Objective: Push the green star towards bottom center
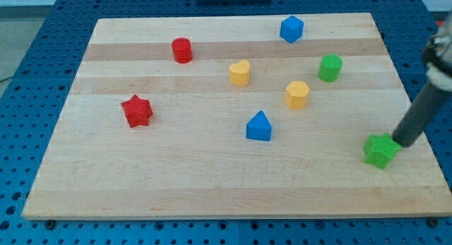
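The green star (381, 150) lies near the view's right edge of the wooden board (176, 181), low down. My tip (404, 142) rests just to the right of the star, touching or almost touching its upper right side. The dark rod rises from there to the view's upper right.
On the board also lie a green cylinder (329, 68), a blue cube, a yellow heart-like block (240, 73), a yellow hexagonal block (297, 94), a blue triangular block (259, 126), a red cylinder (182, 50) and a red star (137, 111).
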